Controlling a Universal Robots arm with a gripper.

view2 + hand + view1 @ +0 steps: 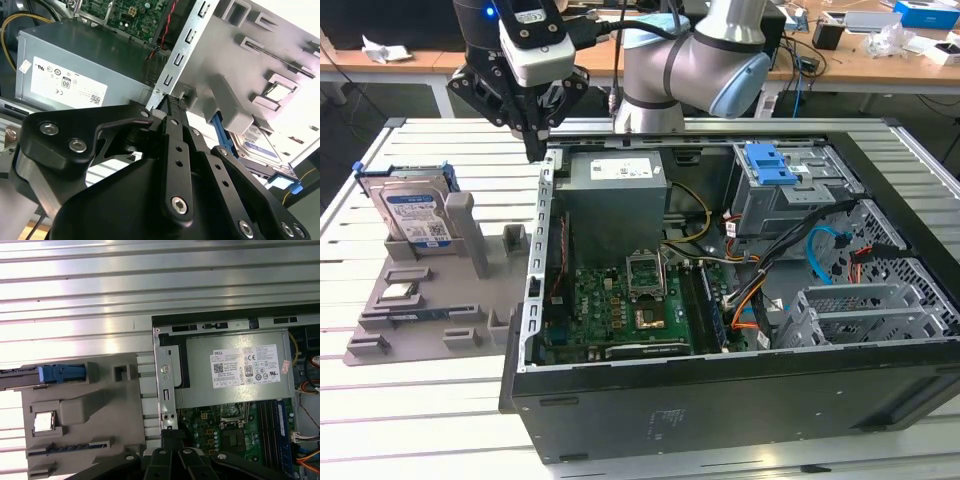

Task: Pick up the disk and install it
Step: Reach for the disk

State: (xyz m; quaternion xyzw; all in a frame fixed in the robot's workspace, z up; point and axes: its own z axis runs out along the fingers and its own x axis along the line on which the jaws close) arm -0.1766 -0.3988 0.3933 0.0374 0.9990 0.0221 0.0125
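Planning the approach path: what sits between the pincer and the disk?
In the exterior view, bare table slats, then the grey holder's upright post right beside the disk.

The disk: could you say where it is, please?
The disk stands upright in the grey holder at the exterior view's left, beside the computer case.

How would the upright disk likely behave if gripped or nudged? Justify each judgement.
Probably rigid: the disk looks like a metal slab in a blue frame. Standing on edge in the grey holder, it might tip if pushed sideways.
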